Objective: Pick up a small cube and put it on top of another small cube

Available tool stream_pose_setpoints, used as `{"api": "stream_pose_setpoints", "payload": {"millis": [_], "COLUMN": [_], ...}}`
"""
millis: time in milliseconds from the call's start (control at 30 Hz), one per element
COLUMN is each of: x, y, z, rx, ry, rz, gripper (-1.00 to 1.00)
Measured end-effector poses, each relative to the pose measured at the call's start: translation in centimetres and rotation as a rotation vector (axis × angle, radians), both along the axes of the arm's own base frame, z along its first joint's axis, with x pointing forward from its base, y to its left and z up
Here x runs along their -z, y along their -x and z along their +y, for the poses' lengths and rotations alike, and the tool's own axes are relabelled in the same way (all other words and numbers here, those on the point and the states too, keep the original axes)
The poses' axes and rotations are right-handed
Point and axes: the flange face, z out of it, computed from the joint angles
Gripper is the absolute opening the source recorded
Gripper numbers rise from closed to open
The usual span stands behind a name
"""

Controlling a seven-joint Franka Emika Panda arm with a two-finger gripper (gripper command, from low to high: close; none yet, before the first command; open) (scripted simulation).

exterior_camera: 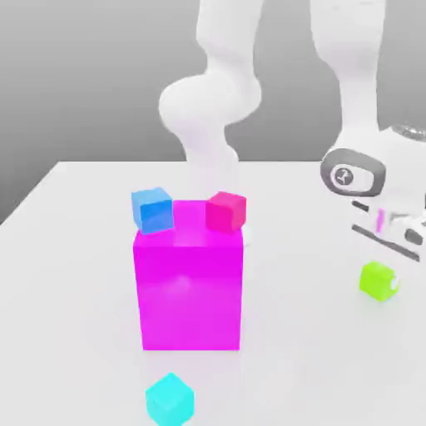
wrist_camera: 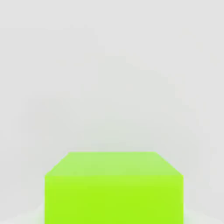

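Your gripper (exterior_camera: pixel 389 250) has its fingers apart, and I cannot tell if it pinches anything. The green cube (exterior_camera: pixel 378 280) sits on the desk (exterior_camera: pixel 316 349) just below it, so you approach downward.

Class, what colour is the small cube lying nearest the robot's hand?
Lime green: the small cube is clearest in the hand view, close beneath the camera.
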Motion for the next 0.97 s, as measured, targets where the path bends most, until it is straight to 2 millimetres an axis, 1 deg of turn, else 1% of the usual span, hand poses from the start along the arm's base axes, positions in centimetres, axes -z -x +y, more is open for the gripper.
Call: {"api": "stream_pose_setpoints", "payload": {"millis": [33,67,133,233,300,367,433,500,600,633,667,700,733,833,867,967], "x": [-1.0,-1.6,-2.3,-3.1,-3.5,-4.1,-4.6,-5.2,-6.1,-6.5,-6.6,-6.0,-5.1,-1.5,-0.8,-0.8], "y": [0.0,-1.0,-5.0,-11.0,-14.7,-17.9,-20.7,-23.0,-25.3,-25.7,-26.0,-26.2,-26.3,-26.3,-26.3,-26.3], "z": [-0.1,-0.5,-2.7,-7.0,-10.4,-14.4,-18.7,-23.5,-31.2,-33.9,-36.2,-37.2,-37.7,-38.1,-38.2,-38.2], "rx": [0.000,0.041,0.200,0.461,0.635,0.809,0.982,1.154,1.412,1.498,1.569,1.602,1.618,1.633,1.635,1.635], "ry": [0.000,0.000,0.001,0.001,0.002,0.002,0.002,0.001,0.000,-0.001,-0.001,-0.002,-0.003,-0.002,-0.001,-0.001], "rz": [0.000,0.000,0.002,0.004,0.005,0.005,0.005,0.005,0.003,0.002,0.001,0.001,0.000,0.000,-0.001,-0.001], "gripper": [-1.00,-1.00,-1.00,-1.00,-1.00,-1.00,-1.00,-1.00,-1.00,-1.00,-1.00,-1.00,-1.00,-1.00,1.00,1.00]}}
